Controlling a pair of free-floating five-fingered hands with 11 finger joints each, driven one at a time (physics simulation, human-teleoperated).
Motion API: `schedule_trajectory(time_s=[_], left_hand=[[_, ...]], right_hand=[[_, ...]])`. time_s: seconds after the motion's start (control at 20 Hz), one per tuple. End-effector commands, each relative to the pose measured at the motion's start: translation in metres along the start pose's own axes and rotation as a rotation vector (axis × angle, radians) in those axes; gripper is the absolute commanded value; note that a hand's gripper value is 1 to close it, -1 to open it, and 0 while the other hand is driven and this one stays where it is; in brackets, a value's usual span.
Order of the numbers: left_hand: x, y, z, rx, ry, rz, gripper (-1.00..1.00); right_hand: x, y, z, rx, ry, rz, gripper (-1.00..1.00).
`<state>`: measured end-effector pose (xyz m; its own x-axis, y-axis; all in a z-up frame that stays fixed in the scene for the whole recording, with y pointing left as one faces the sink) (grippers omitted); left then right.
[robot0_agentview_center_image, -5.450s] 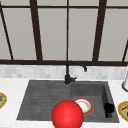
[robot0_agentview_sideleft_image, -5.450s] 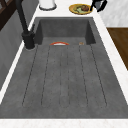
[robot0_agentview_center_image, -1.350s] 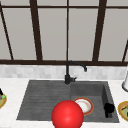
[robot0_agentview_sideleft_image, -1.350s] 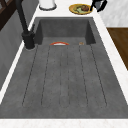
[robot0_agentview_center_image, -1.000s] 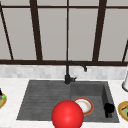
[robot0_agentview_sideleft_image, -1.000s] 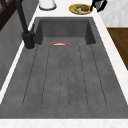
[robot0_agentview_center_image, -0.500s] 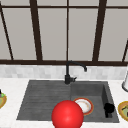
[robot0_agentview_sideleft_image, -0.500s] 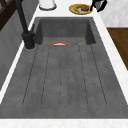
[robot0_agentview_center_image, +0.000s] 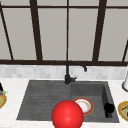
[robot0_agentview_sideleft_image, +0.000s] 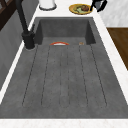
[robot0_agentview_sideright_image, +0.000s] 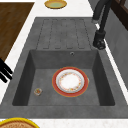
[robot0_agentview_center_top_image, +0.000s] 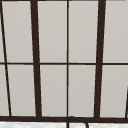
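Front view shows you the right hand (robot0_agentview_center_image: 109, 109) hanging at the sink's (robot0_agentview_center_image: 30, 100) right wall, grip unreadable, with the red-rimmed plate (robot0_agentview_center_image: 84, 106) flat on the basin floor just to its left.

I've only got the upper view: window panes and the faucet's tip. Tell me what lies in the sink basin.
Observer: A red-rimmed plate lies flat on the floor of the basin.
Operator: Report anything else down there.
Observer: A small round object sits apart from the plate, near the basin's front right corner; too small to identify.
Operator: Locate the right hand.
Observer: The right hand hangs at the sink's right end, near a yellow-rimmed plate of food on the counter.
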<state>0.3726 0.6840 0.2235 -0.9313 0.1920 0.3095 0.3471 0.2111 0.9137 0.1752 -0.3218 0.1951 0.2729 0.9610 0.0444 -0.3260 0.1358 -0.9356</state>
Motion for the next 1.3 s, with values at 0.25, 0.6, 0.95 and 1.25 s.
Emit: schedule_trajectory(time_s=[0.25, 0.6, 0.95, 1.25], left_hand=[[0.010, 0.003, -0.062, -0.030, -0.009, -0.069, 1.00], [0.004, 0.002, -0.105, -0.024, -0.036, -0.061, 1.00], [0.004, 0.009, -0.156, -0.023, -0.018, -0.050, 1.00], [0.009, 0.015, -0.202, -0.028, -0.015, -0.048, 1.00]], right_hand=[[0.000, 0.000, 0.000, 0.000, 0.000, 0.000, 0.00], [0.000, 0.000, 0.000, 0.000, 0.000, 0.000, 0.00], [0.000, 0.000, 0.000, 0.000, 0.000, 0.000, 0.00], [0.000, 0.000, 0.000, 0.000, 0.000, 0.000, 0.00]])
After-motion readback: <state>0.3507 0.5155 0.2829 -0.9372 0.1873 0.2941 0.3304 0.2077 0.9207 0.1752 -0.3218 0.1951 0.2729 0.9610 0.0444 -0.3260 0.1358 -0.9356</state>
